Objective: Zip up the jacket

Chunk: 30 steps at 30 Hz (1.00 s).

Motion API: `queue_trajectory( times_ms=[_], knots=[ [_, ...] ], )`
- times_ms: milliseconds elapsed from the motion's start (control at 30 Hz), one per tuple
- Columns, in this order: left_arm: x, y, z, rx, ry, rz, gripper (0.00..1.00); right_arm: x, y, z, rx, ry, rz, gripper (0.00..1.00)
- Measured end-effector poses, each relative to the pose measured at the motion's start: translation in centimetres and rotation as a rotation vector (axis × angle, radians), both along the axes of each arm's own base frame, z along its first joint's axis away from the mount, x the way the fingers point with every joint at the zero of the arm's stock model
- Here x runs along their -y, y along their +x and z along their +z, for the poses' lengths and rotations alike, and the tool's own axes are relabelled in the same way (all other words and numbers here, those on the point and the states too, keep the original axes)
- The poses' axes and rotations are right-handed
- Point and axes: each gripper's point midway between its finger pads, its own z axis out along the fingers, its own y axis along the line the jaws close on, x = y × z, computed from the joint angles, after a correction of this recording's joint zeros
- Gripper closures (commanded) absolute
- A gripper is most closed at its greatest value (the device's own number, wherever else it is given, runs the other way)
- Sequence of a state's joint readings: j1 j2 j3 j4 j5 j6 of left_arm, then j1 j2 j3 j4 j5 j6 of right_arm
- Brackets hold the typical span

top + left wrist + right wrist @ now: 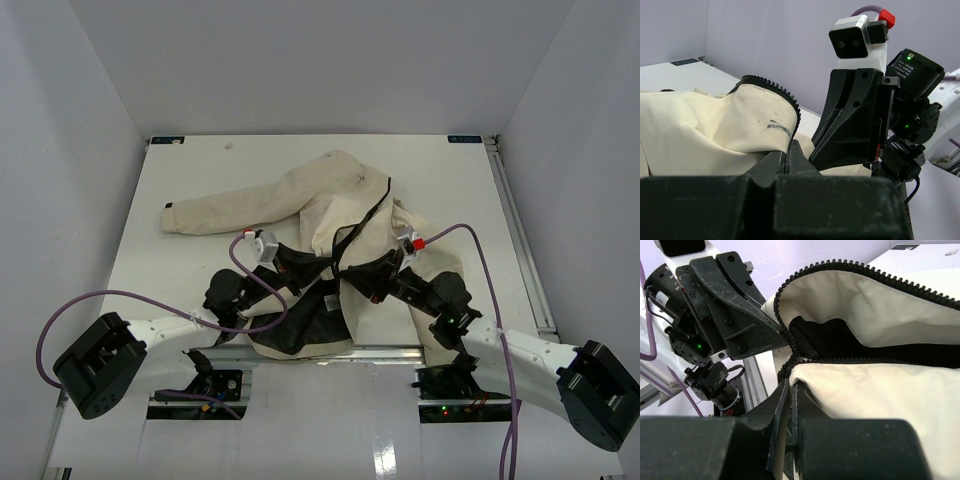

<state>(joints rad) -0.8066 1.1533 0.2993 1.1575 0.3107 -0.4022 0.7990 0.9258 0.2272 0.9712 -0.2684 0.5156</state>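
Observation:
The cream jacket (330, 200) lies on the table, one sleeve stretched to the left, with black lining showing at its near hem. Its front is open, and the dark zipper edges run up the middle. My left gripper (316, 272) is shut on the jacket's left front edge; in the left wrist view its tips (787, 150) pinch cream fabric (700, 130) below the zipper teeth (775, 89). My right gripper (364, 282) is shut on the right front edge; in the right wrist view its tips (790, 390) clamp the fabric (880, 390) beside the zipper teeth (850, 265). The two grippers face each other closely.
White walls enclose the white table (200, 165). A metal rail (520, 220) runs along the right edge. Purple cables (120, 295) loop from both arms. The other arm's gripper shows at the right of the left wrist view and at the left of the right wrist view.

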Motion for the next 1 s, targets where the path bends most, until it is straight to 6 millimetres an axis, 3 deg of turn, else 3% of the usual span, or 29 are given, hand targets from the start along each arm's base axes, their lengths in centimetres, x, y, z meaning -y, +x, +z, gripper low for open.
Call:
queue_trajectory(
  times_ms=[133,300,700,833,1000],
  knots=[
    [0.0,0.0,0.0,0.000,0.001,0.002,1.00,0.2,0.2,-0.1,-0.011,-0.005,-0.019,0.92],
    [0.0,0.0,0.0,-0.002,0.004,0.000,0.82,0.4,0.3,-0.2,-0.018,-0.009,-0.031,0.92],
    [0.3,-0.7,-0.2,-0.004,0.011,-0.038,0.61,0.3,0.5,-0.6,-0.029,-0.017,-0.039,0.92],
    [0.3,-0.9,-0.2,-0.001,0.014,-0.052,0.59,0.3,0.5,-0.6,-0.030,-0.017,-0.042,0.92],
    [0.5,-1.3,-0.4,0.003,0.022,-0.076,0.68,0.3,0.6,-0.7,-0.033,-0.018,-0.048,0.92]
  ],
)
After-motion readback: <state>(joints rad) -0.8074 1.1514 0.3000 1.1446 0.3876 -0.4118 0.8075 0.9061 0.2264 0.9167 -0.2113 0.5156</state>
